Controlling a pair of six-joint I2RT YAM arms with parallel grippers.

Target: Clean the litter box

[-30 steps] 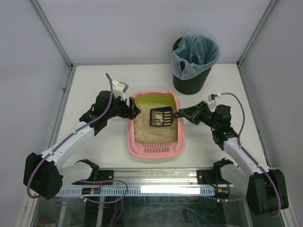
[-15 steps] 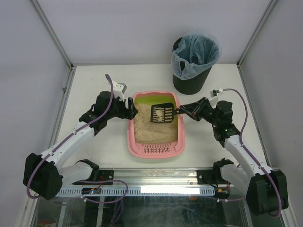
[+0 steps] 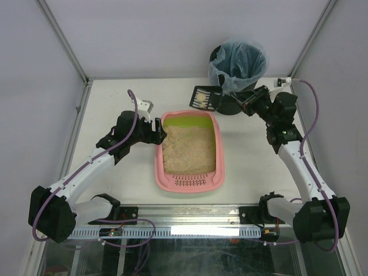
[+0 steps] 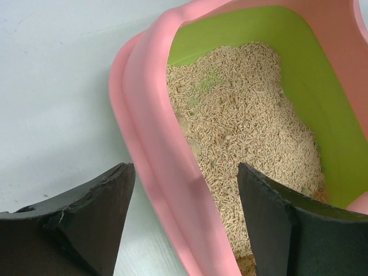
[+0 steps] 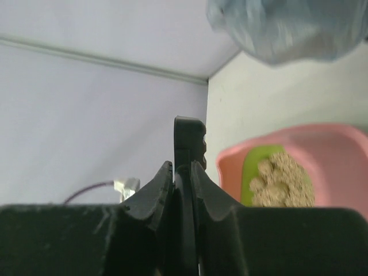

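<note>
The litter box (image 3: pixel 190 183) is set just beyond the arm bases. Its left wall is straddled by the left gripper (image 3: pixel 161 133), whose jaws are held apart. Past the box's far end, the scoop (image 3: pixel 201 98), with pale clumps on it, is clamped in the right gripper (image 3: pixel 244 103). It has been lifted out of the box toward the bin (image 3: pixel 229 107), so tipping is judged next.

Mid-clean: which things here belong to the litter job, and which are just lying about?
Job: litter box; scoop, held in the right hand; lined bin; left hand, open astride the box's wall.
Just there: table; metal rail at its near edge.
</note>
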